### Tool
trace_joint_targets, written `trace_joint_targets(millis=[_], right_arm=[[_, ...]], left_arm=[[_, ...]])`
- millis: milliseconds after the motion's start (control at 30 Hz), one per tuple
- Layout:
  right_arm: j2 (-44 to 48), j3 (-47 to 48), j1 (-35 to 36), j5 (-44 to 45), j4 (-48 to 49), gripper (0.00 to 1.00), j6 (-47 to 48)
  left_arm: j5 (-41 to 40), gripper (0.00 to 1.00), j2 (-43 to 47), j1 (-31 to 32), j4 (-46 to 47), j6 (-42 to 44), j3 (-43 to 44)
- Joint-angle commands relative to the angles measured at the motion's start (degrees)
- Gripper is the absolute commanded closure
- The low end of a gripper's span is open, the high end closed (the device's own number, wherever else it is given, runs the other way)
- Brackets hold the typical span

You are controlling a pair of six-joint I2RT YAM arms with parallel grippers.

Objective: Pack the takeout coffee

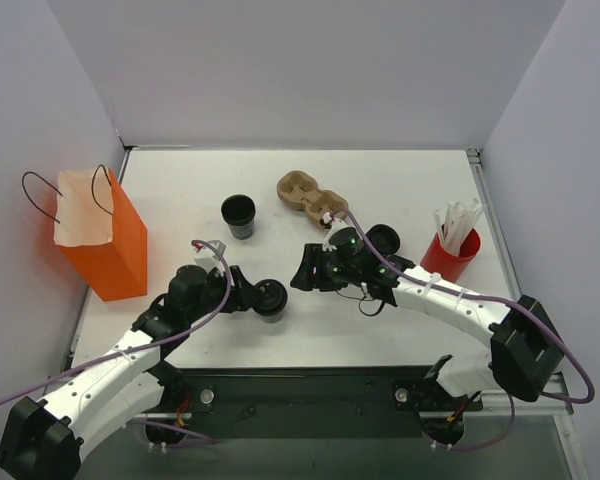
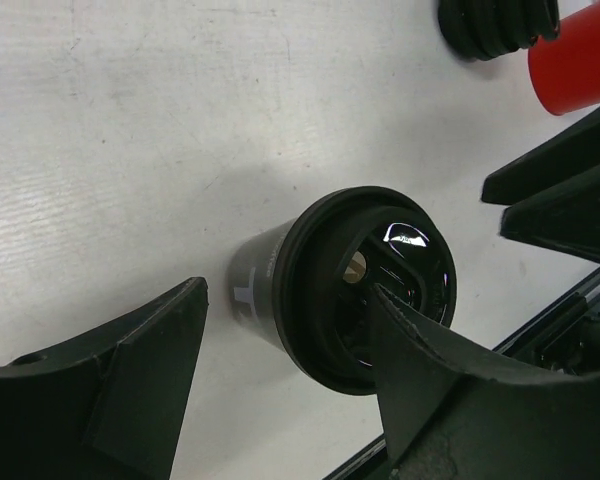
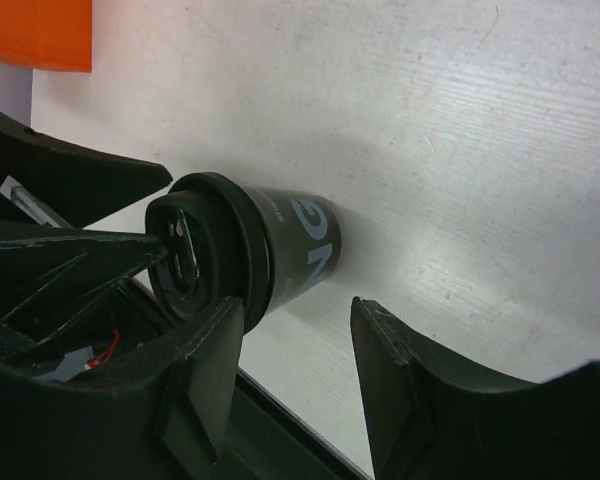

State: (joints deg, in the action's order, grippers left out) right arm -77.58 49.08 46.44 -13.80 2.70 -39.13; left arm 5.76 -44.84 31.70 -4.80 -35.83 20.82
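The left fingers (image 2: pixel 460 400) partly hide the takeout coffee (image 2: pixel 325 285); the red cup (image 2: pixel 580 65) is cropped.

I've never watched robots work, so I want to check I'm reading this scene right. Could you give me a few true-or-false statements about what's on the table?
1. The lidded cup stands on the table, outside the orange bag. True.
2. The orange bag lies flat. False: it stands upright with its mouth open.
3. A second black cup has no lid. True.
4. The red cup is empty. False: white sticks stand in it.
5. The left gripper squeezes the lidded cup. False: its jaws stand open at the cup's lid, with a gap on one side.
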Motion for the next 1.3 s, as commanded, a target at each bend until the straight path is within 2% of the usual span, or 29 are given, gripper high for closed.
trace_joint_targets(millis=[0,267,567,833,1100,1267], right_arm=[[0.0,-3.9,-1.0,-4.8,10.0,0.53,-6.5],[-1.3,-9.8,-1.3,-8.6,20.0,0.58,-9.7],[-4.2,-14.3,-1.3,-8.5,27.3,0.65,-13.6],[-7.9,-19.1,-1.3,-10.7,38.3,0.71,-18.5],[-8.6,-20.8,-5.0,-12.3,41.6,0.74,-17.8],[-6.5,-19.6,-6.2,-14.7,39.8,0.74,-16.1]], left_arm=[[2.5,0.26,-1.6,-0.2,7.9,-0.2,-1.2],[2.4,0.27,-2.4,-0.2,10.0,-0.8,-3.3],[1.9,0.3,-1.0,-0.2,10.9,-3.2,-6.8],[2.7,0.35,-2.8,-0.1,16.7,-7.5,-11.8],[2.9,0.43,-7.9,0.1,21.3,-9.3,-13.2],[2.6,0.47,-10.6,0.1,23.3,-9.8,-13.8]])
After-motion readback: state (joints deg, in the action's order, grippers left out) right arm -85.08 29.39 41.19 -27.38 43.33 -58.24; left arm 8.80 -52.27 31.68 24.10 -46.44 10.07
